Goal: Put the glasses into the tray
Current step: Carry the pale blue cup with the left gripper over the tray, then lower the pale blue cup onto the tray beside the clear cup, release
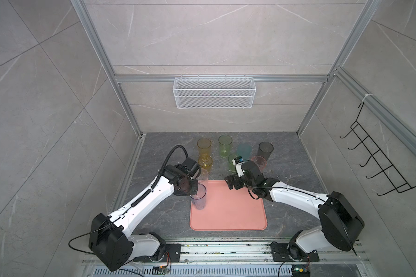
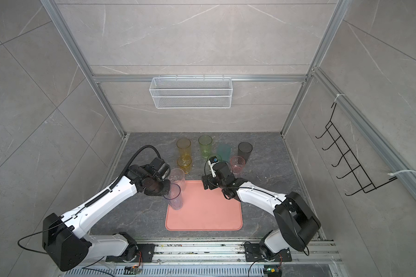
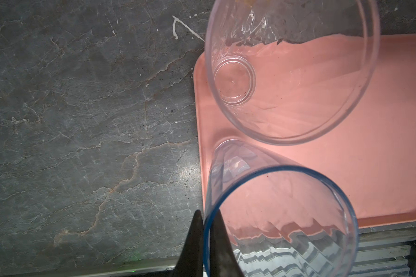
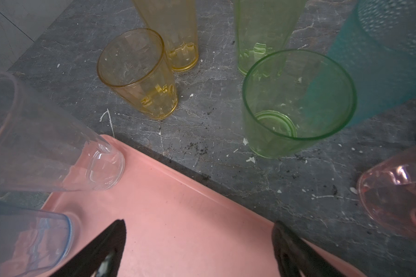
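left wrist view alone, left claw point(image 3: 207, 215) clamped on blue glass point(image 3: 274, 203) rim, right wrist, right claw point(image 4: 199, 224) apart over tray point(image 4: 178, 189)

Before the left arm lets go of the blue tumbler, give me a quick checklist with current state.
1. Left claw shut on the blue tumbler at its rim: ok.
2. Blue tumbler's base inside the tray rim: ok.
3. That base seated on the tray floor: cannot tell.
4. Its base apart from the clear tumbler base: ok.
5. Right claw open, empty, away from both tumblers: ok.
6. All glasses in the tray: not ok; seven other glasses stand on the table.
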